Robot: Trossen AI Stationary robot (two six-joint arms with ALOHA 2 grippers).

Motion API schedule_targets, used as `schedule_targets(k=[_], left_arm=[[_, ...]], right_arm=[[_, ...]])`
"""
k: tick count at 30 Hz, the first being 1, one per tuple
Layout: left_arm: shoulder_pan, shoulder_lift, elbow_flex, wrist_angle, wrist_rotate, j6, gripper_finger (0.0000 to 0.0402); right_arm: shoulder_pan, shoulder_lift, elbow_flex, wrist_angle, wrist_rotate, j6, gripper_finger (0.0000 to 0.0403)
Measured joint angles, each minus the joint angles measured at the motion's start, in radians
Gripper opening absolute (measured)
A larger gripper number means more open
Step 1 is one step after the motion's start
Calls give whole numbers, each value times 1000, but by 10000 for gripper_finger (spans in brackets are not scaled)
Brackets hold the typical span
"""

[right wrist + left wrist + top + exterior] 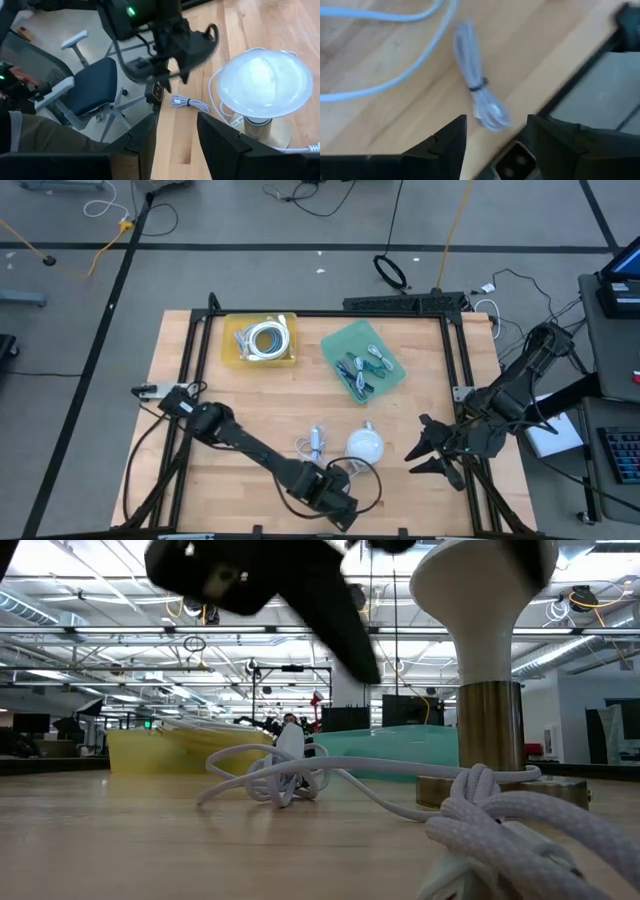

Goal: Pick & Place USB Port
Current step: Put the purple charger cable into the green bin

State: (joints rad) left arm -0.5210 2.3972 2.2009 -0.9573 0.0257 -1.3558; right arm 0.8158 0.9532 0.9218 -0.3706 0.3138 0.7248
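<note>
While no brand, label or writing can be read in any view, the layout is plain: a wooden table [250, 420] framed by black rails carries a yellow tray [232, 352] of coiled white cable and a green tray [390, 375] of small cable bundles at its far side. Near the front edge stands a white-domed lamp [365, 444] on a brass stem, its braided cord running across the wood. Left arm: the left gripper [340, 505] hangs above the table's front edge, fingers [447, 145] spread moderately and holding nothing; it touches no object. Right arm: the right gripper [425, 452] waits at the right rail, fingers [225, 145] partly open and empty, pointing toward the lamp. Task object: the bundled white USB cable [314, 444] lies flat on the wood in front of the lamp, below the left gripper, apart from both. Its long axis runs roughly front to back, tied near the middle; a white plug shows at one end.
</note>
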Motion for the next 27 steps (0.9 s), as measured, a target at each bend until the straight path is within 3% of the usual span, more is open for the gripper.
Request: schedule_targets(k=[10,27], left_arm=[[1,83,-1,-25,69,15,211],[-7,95,-1,167,52,-50,211]], right_arm=[[0,0,0,18,0,20,134],[0,0,0,22,4,19,134]])
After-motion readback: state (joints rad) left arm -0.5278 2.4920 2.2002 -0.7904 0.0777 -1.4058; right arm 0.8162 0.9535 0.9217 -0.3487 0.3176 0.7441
